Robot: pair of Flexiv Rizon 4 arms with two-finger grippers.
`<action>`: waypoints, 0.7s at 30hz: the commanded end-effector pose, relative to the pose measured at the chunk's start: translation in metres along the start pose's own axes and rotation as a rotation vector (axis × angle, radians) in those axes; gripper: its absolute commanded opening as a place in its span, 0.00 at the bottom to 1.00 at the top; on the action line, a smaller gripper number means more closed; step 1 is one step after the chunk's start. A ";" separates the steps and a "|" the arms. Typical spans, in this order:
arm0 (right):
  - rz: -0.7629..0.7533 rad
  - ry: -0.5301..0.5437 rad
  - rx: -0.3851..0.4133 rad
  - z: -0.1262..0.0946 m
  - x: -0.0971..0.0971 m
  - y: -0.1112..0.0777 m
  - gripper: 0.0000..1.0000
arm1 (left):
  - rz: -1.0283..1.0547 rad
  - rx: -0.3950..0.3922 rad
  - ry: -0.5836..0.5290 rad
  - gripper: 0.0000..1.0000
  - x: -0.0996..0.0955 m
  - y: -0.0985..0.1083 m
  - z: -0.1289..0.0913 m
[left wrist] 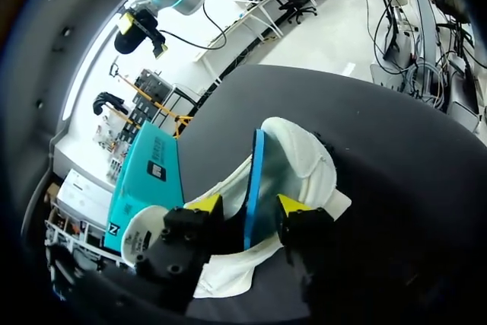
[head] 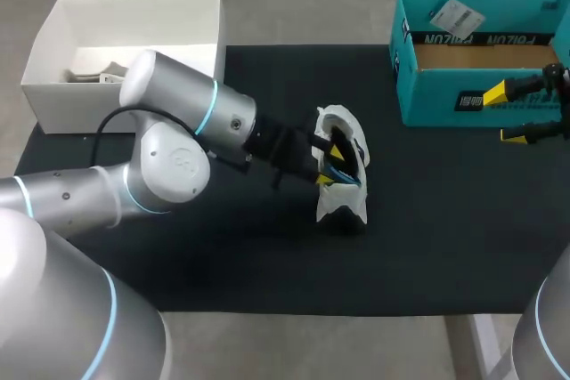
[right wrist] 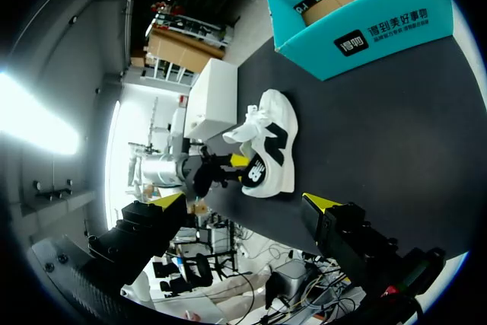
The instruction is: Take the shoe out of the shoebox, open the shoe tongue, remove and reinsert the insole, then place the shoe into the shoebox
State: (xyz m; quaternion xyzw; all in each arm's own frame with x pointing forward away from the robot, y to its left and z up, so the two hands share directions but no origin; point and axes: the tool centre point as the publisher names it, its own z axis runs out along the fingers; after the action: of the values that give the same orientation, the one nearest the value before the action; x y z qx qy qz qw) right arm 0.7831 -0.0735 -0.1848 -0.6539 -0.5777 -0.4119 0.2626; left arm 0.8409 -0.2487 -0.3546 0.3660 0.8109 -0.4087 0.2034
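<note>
The white shoe [head: 346,195] stands upright in the middle of the black mat, its opening facing up. My left gripper [head: 328,163] is at that opening. In the left wrist view the blue insole [left wrist: 256,176] stands on edge, part way out of the shoe [left wrist: 308,165], between the fingers of the left gripper [left wrist: 247,205]; they stand apart with a small gap on each side. The teal shoebox [head: 427,95] sits open at the back right. My right gripper [head: 504,115] hangs open and empty just in front of it, far from the shoe [right wrist: 270,150].
A white open box [head: 53,51] with some small items inside stands at the back left, close behind my left arm. The black mat [head: 445,238] covers the table. The teal shoebox holds a brown cardboard liner and a paper tag [head: 456,17].
</note>
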 end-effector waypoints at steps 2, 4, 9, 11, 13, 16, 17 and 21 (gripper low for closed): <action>0.001 -0.003 -0.001 0.000 0.000 -0.001 1.00 | 0.003 0.004 0.008 0.05 0.000 -0.001 0.004; 0.001 -0.003 -0.001 0.000 0.000 -0.001 1.00 | 0.006 0.002 0.011 0.00 0.000 0.000 0.006; 0.001 -0.003 -0.001 0.000 0.000 -0.001 1.00 | 0.028 -0.010 0.022 0.00 0.000 0.003 0.012; 0.001 -0.003 -0.001 0.000 0.000 -0.001 1.00 | 0.028 -0.008 0.021 0.00 0.000 0.004 0.014; 0.001 -0.003 -0.001 0.000 0.000 -0.001 1.00 | 0.042 -0.024 0.017 0.00 -0.001 0.007 0.017; 0.001 -0.003 -0.001 0.000 0.000 -0.001 1.00 | 0.047 -0.032 -0.002 0.00 -0.003 0.011 0.020; 0.001 -0.003 -0.001 0.000 0.000 -0.001 1.00 | 0.046 -0.034 -0.001 0.00 -0.003 0.012 0.021; 0.001 -0.003 -0.001 0.000 0.000 -0.001 1.00 | 0.036 -0.032 0.002 0.00 0.001 0.010 0.026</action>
State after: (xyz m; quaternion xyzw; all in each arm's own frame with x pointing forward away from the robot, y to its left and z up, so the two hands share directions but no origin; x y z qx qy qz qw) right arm 0.7831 -0.0735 -0.1848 -0.6540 -0.5777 -0.4119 0.2625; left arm 0.8495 -0.2588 -0.3693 0.3791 0.8103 -0.3927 0.2134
